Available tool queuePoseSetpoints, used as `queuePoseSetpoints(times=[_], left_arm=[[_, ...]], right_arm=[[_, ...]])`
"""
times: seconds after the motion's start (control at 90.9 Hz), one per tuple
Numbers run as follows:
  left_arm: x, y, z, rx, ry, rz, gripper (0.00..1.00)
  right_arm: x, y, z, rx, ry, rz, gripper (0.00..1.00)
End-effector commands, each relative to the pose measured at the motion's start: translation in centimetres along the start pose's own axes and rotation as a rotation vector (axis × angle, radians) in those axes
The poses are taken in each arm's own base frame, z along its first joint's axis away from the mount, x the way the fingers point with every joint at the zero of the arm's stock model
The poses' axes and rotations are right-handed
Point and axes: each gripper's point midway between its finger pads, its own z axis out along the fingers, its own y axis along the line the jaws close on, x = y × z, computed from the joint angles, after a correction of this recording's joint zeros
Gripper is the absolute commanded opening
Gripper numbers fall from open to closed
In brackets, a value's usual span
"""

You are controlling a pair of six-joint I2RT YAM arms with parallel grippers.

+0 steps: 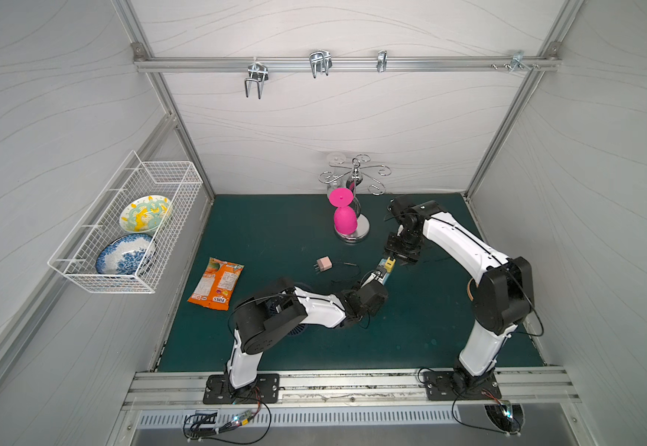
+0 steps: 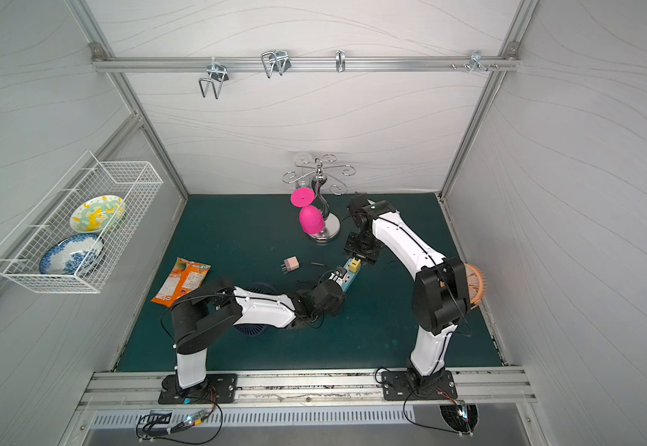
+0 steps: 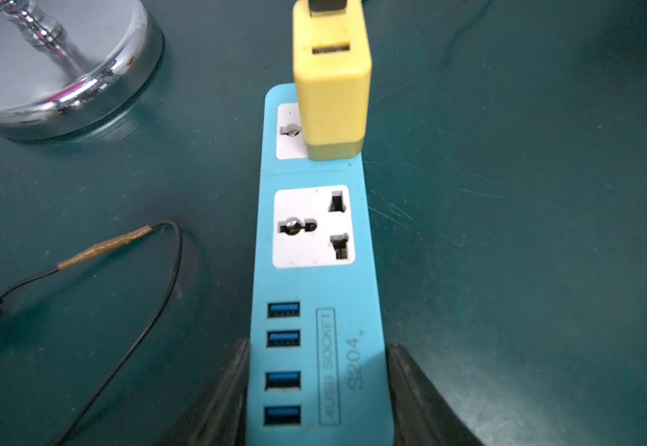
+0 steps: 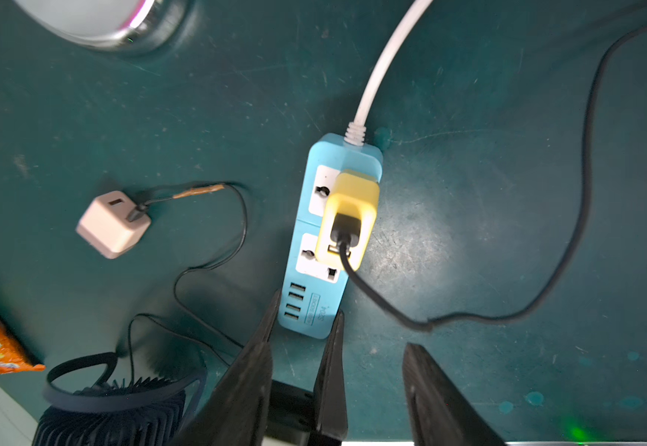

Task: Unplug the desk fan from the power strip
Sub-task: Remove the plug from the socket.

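Left wrist view: strip clamped at one end

The light-blue rectangular plastic power strip (image 3: 314, 285) lies flat on the dark green mat (image 3: 507, 231), with the left gripper (image 3: 317, 347) clamped across its port end. A yellow block adapter (image 3: 331, 96) fills its cord-end socket. The right gripper (image 1: 396, 258) hovers above, jaws apart, empty. A pale pink cube adapter (image 4: 113, 224) lies loose nearby, the dark ribbed desk fan (image 4: 113, 421) further off.

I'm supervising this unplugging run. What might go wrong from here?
The left gripper clamps the power strip only at its port end, so pulling the yellow adapter at the far end might tilt the strip. The adapter's black cable passes close by the open right gripper and might snag.
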Motion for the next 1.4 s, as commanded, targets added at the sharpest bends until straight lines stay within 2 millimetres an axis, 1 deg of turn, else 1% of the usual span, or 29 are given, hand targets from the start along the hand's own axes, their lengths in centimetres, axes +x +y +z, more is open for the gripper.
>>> queuePoseSetpoints(times=[0.0,0.165,0.242,0.374,0.55,0.682,0.803,0.836,1.023,1.056,1.111,1.178,1.299,1.387], left_arm=[[-0.9,0.1,0.1,-0.004,-0.026,-0.003,0.19],[-0.8,0.2,0.1,-0.01,-0.024,-0.003,0.18],[-0.8,0.2,0.2,-0.009,-0.021,-0.002,0.14],[-0.8,0.1,0.1,-0.008,-0.019,-0.004,0.14],[-0.8,0.1,0.2,-0.007,-0.017,-0.007,0.12],[-0.7,0.0,0.2,-0.002,-0.015,-0.006,0.12],[-0.6,0.0,0.2,0.002,-0.011,-0.006,0.1],[-0.6,-0.1,0.2,0.004,-0.011,-0.004,0.09],[-0.4,-0.2,0.4,0.009,-0.006,0.0,0.08],[-0.4,-0.2,0.3,0.011,-0.007,-0.001,0.08],[-0.5,-0.3,0.3,0.012,-0.007,-0.003,0.08],[-0.4,-0.2,0.3,0.013,-0.007,-0.004,0.08],[-0.4,-0.2,0.3,0.01,-0.007,-0.008,0.08],[-0.2,0.0,0.3,0.003,-0.006,-0.008,0.08]], right_arm=[[0.3,0.1,1.3,0.011,0.027,0.013,0.57],[-0.1,0.3,2.4,0.018,0.041,0.027,0.55],[-0.2,0.4,3.0,0.022,0.05,0.031,0.55],[-0.2,-0.2,4.0,0.043,0.063,0.042,0.53],[-0.2,-1.1,4.7,0.052,0.061,0.065,0.49],[-0.3,-1.1,5.3,0.059,0.068,0.068,0.48],[-0.7,-0.7,5.4,0.061,0.065,0.073,0.42],[-0.8,-0.5,5.4,0.063,0.061,0.071,0.41],[-1.3,0.6,5.4,0.068,0.061,0.062,0.36],[-1.2,0.6,5.6,0.07,0.063,0.063,0.36],[-1.2,0.4,5.8,0.077,0.065,0.064,0.3],[-1.0,0.1,6.0,0.086,0.068,0.066,0.28],[-0.7,-0.4,6.1,0.089,0.071,0.074,0.19],[-0.4,-1.1,6.1,0.089,0.069,0.084,0.18]])
